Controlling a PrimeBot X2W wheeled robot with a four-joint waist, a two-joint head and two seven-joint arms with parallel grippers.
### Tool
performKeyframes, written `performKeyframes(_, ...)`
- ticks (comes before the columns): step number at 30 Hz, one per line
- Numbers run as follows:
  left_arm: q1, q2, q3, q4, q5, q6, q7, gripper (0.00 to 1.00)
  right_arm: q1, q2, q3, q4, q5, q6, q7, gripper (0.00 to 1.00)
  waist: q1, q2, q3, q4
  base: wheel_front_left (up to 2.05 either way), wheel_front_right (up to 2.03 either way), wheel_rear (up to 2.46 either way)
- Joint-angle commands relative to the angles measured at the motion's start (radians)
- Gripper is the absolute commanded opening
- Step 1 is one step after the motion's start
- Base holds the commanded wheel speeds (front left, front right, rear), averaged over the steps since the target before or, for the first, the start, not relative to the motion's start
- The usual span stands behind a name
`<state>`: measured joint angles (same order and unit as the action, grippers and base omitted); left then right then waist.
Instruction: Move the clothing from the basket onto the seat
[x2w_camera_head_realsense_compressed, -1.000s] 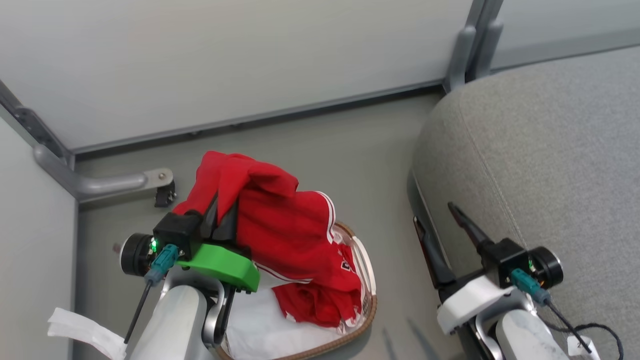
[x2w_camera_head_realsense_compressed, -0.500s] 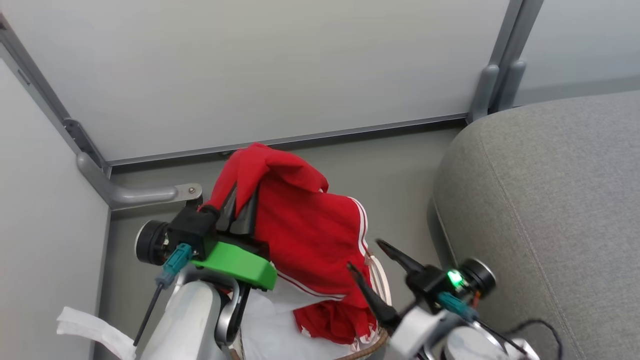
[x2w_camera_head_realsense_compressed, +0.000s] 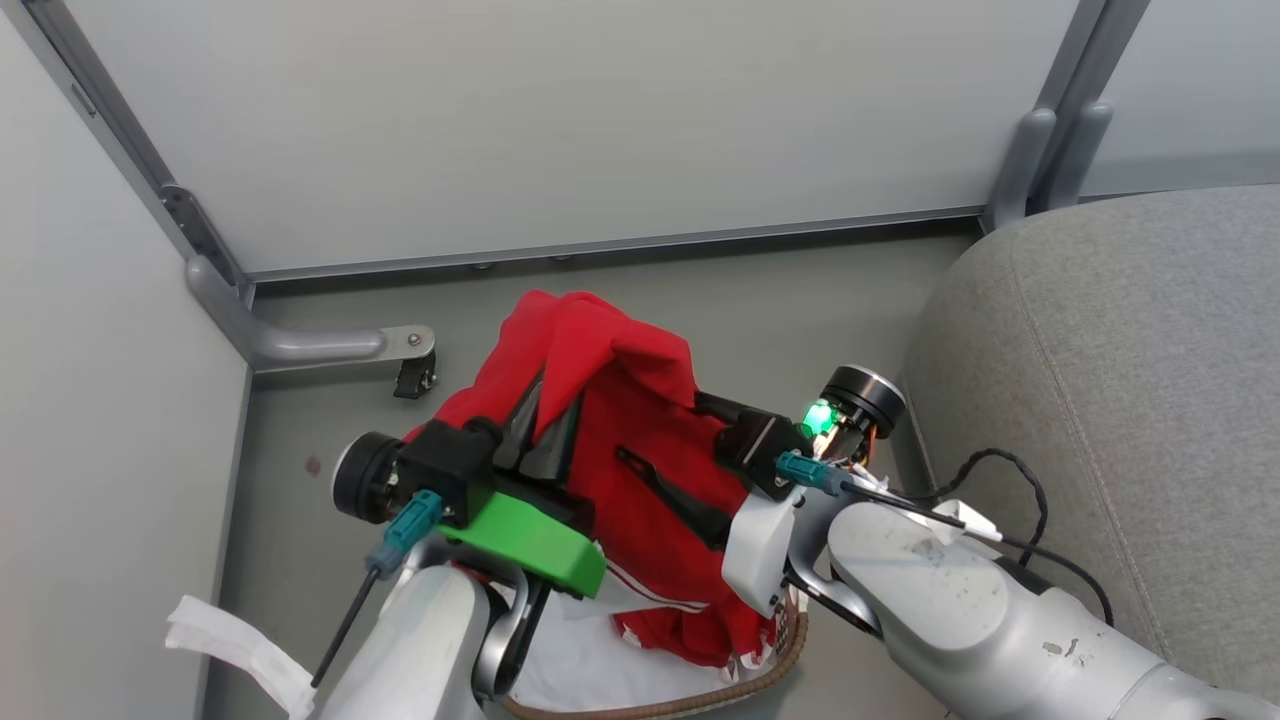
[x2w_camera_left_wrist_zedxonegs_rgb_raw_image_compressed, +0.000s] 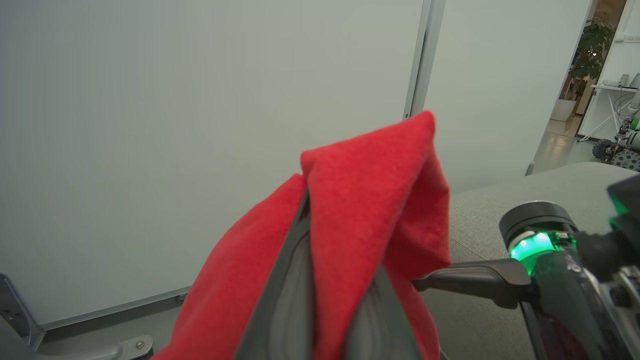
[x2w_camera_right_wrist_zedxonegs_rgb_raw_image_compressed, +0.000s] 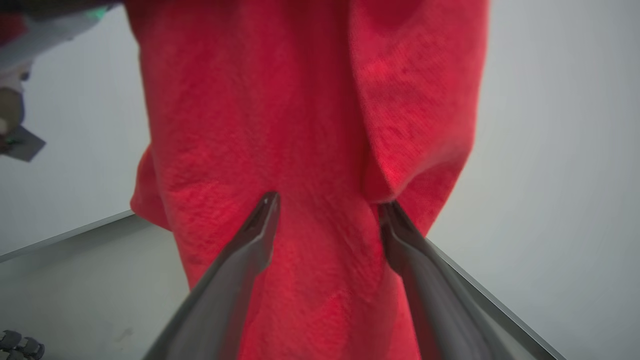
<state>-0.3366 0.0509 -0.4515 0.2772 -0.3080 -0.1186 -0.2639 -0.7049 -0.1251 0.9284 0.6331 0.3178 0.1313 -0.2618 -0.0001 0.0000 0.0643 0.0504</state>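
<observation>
Clothing (x2w_camera_head_realsense_compressed: 640, 440) hangs bunched above the basket (x2w_camera_head_realsense_compressed: 700, 692), pinched tight in my left claw (x2w_camera_head_realsense_compressed: 548, 415), and more red cloth lies inside the basket. My right claw (x2w_camera_head_realsense_compressed: 660, 430) stands wide open above the basket, one finger either side of the hanging cloth, gripping nothing. Beside the basket, on my right, sits the grey seat (x2w_camera_head_realsense_compressed: 1120, 380)

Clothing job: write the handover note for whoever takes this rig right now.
Left gripper: shut on a red garment, holding it up above the basket.
Right gripper: open, jaws spread at the hanging garment, not closed on it.
Basket: on the floor left of the seat, more red clothing inside.
Done: one garment raised; none on the seat.
To do: carry it to the seat, release, then fetch the rest.
</observation>
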Motion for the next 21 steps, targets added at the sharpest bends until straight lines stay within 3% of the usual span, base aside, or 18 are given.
performKeyframes(1,-0.017,0.001,-0.011,0.003,-0.006,-0.003,-0.001,0.00,-0.017,-0.003,0.026,0.024,0.029,-0.001,-0.005,1.00,0.0001,0.0000,0.009,0.014,0.00,0.00,0.00)
performKeyframes(6,-0.033,0.001,-0.059,0.007,-0.021,-0.005,-0.001,0.00,-0.050,0.013,0.134,0.102,0.137,-0.001,-0.005,1.00,0.0001,0.0000,0.018,0.033,0.00,0.00,0.00)
performKeyframes(13,-0.048,0.001,-0.095,0.007,-0.035,0.000,-0.001,0.00,-0.003,0.042,0.187,0.163,0.193,-0.001,-0.005,1.00,0.0001,0.0000,0.028,0.051,0.00,0.00,0.00)
performKeyframes(15,-0.050,0.001,-0.104,0.008,-0.037,0.003,-0.001,0.00,0.017,0.052,0.179,0.175,0.202,-0.001,-0.005,0.00,0.0001,0.0000,0.030,0.055,0.00,0.00,0.00)
performKeyframes(21,-0.041,0.001,-0.103,0.022,-0.043,0.013,-0.001,0.00,0.082,0.066,0.060,0.149,0.194,-0.001,-0.005,0.00,0.0001,0.0000,0.028,0.058,0.00,0.00,0.00)
